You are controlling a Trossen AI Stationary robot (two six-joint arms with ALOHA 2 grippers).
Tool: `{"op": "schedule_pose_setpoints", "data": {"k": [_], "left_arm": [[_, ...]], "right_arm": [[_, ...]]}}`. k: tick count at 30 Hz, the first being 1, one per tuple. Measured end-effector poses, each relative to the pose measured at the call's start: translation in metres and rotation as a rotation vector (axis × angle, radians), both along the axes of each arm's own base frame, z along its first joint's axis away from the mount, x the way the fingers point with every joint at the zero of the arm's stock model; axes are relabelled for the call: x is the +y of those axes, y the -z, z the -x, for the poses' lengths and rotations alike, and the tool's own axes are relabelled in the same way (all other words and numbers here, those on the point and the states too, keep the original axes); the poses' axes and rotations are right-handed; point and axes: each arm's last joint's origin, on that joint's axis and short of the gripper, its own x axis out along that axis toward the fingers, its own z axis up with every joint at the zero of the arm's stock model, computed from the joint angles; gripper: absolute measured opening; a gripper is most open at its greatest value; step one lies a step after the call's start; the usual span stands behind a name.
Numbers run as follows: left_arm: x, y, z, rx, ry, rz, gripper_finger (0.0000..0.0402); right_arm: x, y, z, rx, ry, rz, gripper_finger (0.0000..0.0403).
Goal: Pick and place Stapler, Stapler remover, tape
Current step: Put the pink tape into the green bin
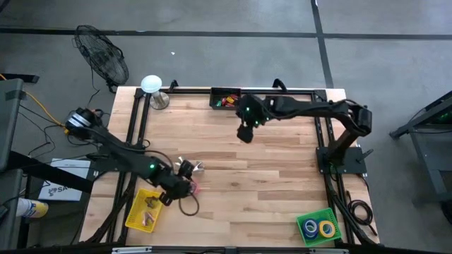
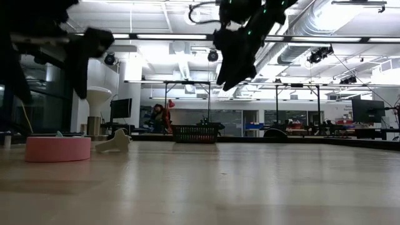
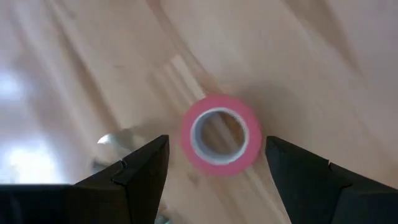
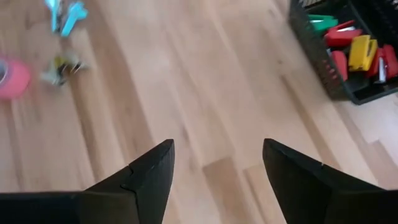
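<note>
Three bins already hold sorted goods, so the task appears well advanced. On the pale, planked wooden worktop (image 1: 268, 183), a black mesh basket (image 1: 224, 98) at the far edge holds red, yellow and green staplers (image 4: 354, 50) of glossy plastic. A green basket (image 1: 318, 227) at the near right corner carries blue and yellow tape rings. A yellow tray (image 1: 146, 209) at the near left holds small pieces I cannot identify.

Left to place: one pink tape (image 3: 221, 135), a smooth ring with an open centre, lying flat on the worktop, and small claw-like pieces (image 1: 189, 166) near it.

The left gripper (image 3: 214, 163) hovers over the pink tape, jaws wide and straddling it, holding nothing. The right gripper (image 4: 214, 165) hangs near the black basket, jaws wide and empty.
</note>
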Motion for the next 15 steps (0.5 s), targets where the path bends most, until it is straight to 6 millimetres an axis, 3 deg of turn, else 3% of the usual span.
{"op": "schedule_pose_setpoints", "data": {"k": [8,15], "left_arm": [[0.002,0.025,-0.017,0.136,0.024,0.114,0.0261],[-0.003,0.04,-0.022,0.19,0.037,0.141,0.0261]], "right_arm": [[0.046,-0.006,0.0,0.049,-0.068,0.032,0.0236],[0.071,-0.005,-0.002,0.06,-0.087,0.057,0.0236]]}}
